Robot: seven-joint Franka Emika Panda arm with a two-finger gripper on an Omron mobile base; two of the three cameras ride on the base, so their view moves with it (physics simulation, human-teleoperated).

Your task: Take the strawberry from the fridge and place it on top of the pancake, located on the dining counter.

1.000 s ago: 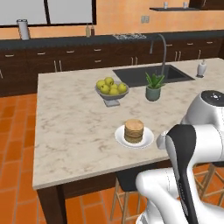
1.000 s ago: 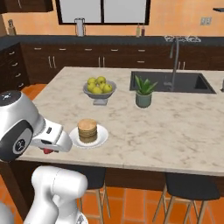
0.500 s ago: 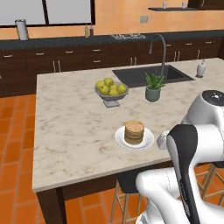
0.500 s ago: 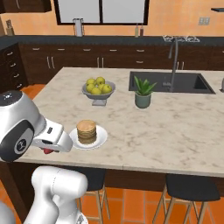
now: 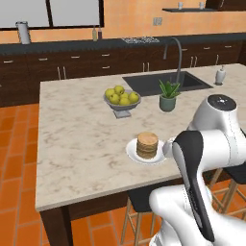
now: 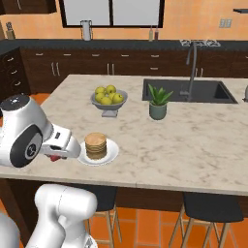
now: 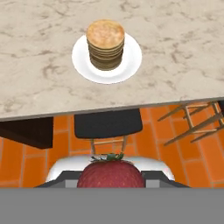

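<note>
My gripper (image 7: 111, 175) is shut on the strawberry (image 7: 111, 173), a red berry with green leaves low in the hand view. It hangs past the near edge of the dining counter (image 7: 35, 87), short of the pancake (image 7: 105, 43) on its white plate (image 7: 131, 61). In the right base view the strawberry (image 6: 55, 158) peeks out red under the hand, just left of the plate (image 6: 112, 154) and the pancake (image 6: 96, 144). The left base view has the pancake (image 5: 147, 144) beside my arm, near the front edge of the dining counter (image 5: 77, 129). The fridge is out of view.
Behind the pancake stand a bowl of yellow-green fruits (image 5: 121, 98) and a potted plant (image 5: 167, 96), with the inset sink (image 5: 166, 81) and its faucet farther back. A black stool (image 7: 107, 124) sits under the counter edge below the hand, and another stool (image 6: 208, 208) stands to the right.
</note>
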